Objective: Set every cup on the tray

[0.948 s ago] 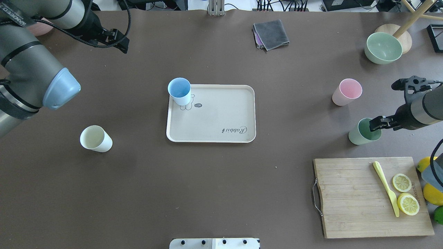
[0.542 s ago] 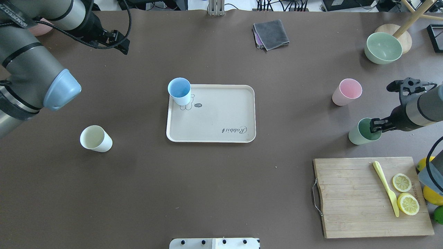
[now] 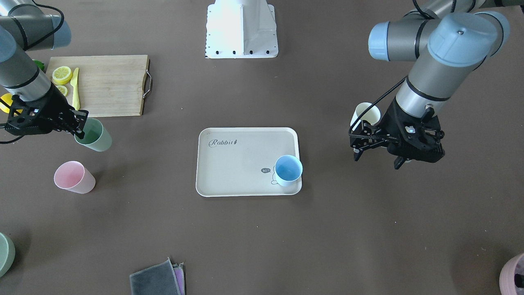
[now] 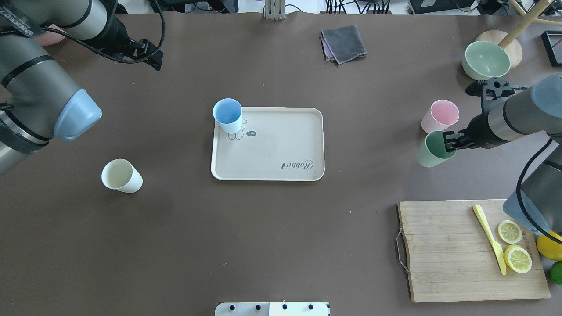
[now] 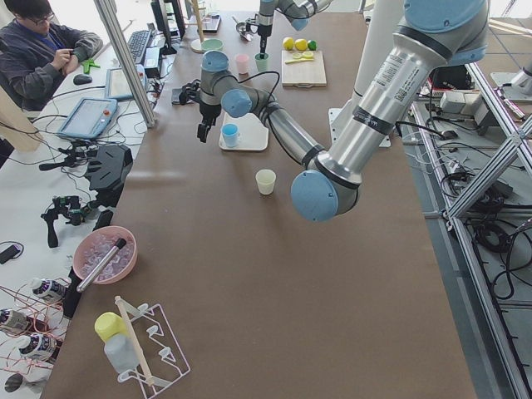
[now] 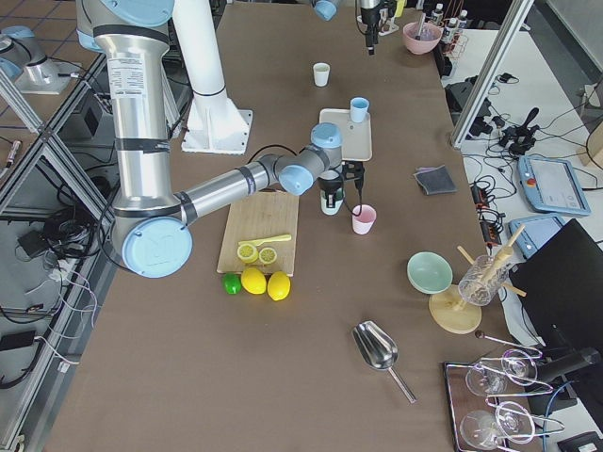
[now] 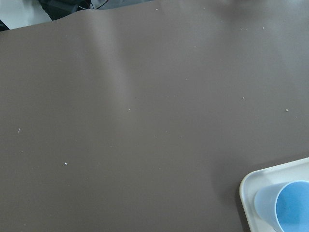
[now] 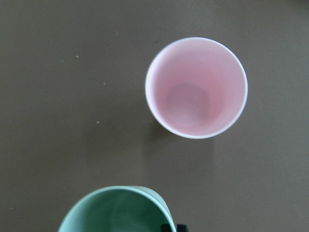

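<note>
Up and toward centre goes the green cup (image 4: 429, 153), right pincer (image 4: 450, 142) clamped on its rim, passing just beside the pink cup (image 4: 440, 115). I'd carry it level, then lower onto the tray (image 4: 272, 176), well apart from the blue cup (image 4: 227, 115).

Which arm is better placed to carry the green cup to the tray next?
Right. The right gripper pinches the green cup at its rim, beside the pink cup, with bare table between it and the tray. The left gripper holds nothing and hangs past the tray's opposite end.
</note>
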Action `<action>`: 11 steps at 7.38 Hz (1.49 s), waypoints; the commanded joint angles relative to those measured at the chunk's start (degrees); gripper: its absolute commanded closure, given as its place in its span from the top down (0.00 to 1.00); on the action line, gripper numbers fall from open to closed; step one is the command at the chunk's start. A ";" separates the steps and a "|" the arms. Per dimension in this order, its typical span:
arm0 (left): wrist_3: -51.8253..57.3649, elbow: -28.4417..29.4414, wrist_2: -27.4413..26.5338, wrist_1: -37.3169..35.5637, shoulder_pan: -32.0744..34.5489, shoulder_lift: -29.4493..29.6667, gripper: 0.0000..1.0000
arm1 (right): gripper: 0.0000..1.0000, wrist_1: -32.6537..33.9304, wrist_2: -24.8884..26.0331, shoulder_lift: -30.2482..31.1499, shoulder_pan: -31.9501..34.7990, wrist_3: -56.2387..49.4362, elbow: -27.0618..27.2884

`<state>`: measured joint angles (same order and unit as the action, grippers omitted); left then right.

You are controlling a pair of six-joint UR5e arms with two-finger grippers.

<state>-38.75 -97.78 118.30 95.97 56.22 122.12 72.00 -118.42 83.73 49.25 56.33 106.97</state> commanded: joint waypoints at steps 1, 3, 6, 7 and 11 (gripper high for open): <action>-0.18 0.13 0.00 0.00 -0.06 -0.04 0.99 | 0.00 10.21 3.69 -13.97 -6.76 11.82 -0.88; -0.19 0.31 0.00 0.00 -0.06 -0.04 0.99 | 0.00 16.57 8.20 -26.09 -12.05 20.45 -5.77; -0.36 0.75 0.00 0.09 -0.32 -0.04 0.99 | 0.00 16.24 13.38 -35.11 -16.20 23.47 -14.84; -0.27 0.84 0.00 0.09 -0.41 -0.04 0.99 | 0.00 16.15 14.35 -35.21 -16.47 23.39 -14.86; -0.27 1.37 0.00 0.27 -0.41 0.14 0.99 | 1.00 16.06 15.15 -34.95 -16.56 22.95 -14.16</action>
<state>-39.02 -96.48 118.30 96.22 55.81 122.22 88.07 -103.51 48.69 32.56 79.52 92.43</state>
